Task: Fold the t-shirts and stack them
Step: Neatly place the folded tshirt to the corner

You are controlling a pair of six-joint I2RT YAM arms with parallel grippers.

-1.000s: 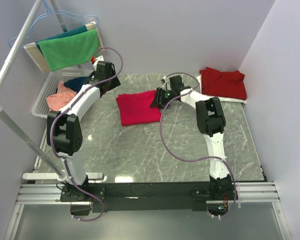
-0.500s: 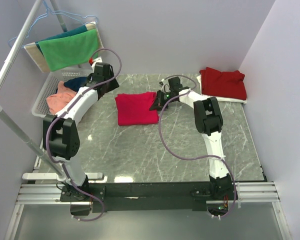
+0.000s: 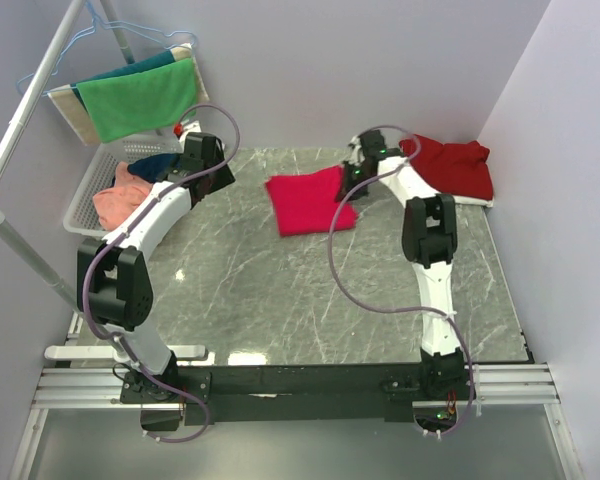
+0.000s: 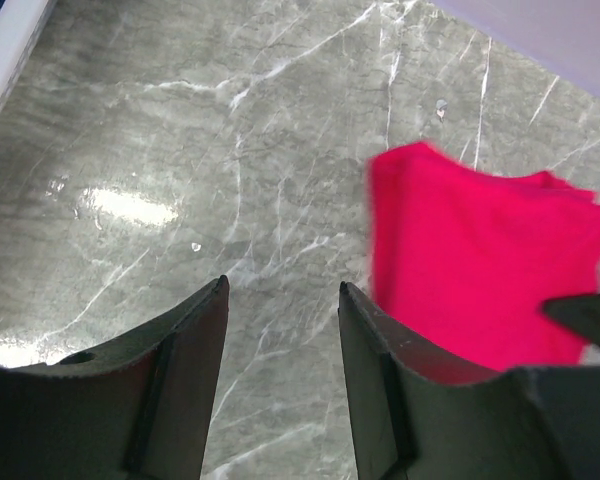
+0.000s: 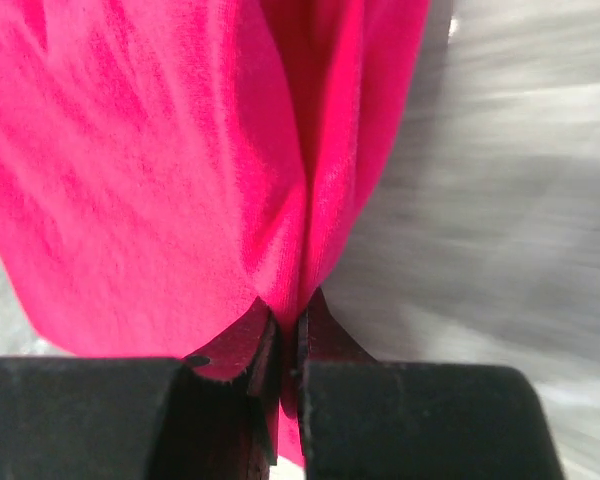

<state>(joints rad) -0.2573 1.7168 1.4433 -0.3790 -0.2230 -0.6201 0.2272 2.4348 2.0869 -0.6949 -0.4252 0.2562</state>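
Now, right gripper (image 5: 286, 335): pinched tight on the folded pinkish-red t-shirt (image 3: 305, 202)
Left gripper (image 4: 282, 292): spread wide above the table (image 3: 280, 290)
Maroon t-shirt (image 3: 448, 166): far right corner

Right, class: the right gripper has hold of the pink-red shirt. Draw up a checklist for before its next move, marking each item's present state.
1. The right gripper is shut on the pink-red shirt: ok.
2. The pink-red shirt is in a compact folded shape: ok.
3. Every layer of the fold is caught in the pinch: cannot tell, lower layers are hidden.
4. The left gripper is open, empty and apart from the shirt: ok.
5. The maroon shirt lies in the far right corner with no other cloth on it: ok.
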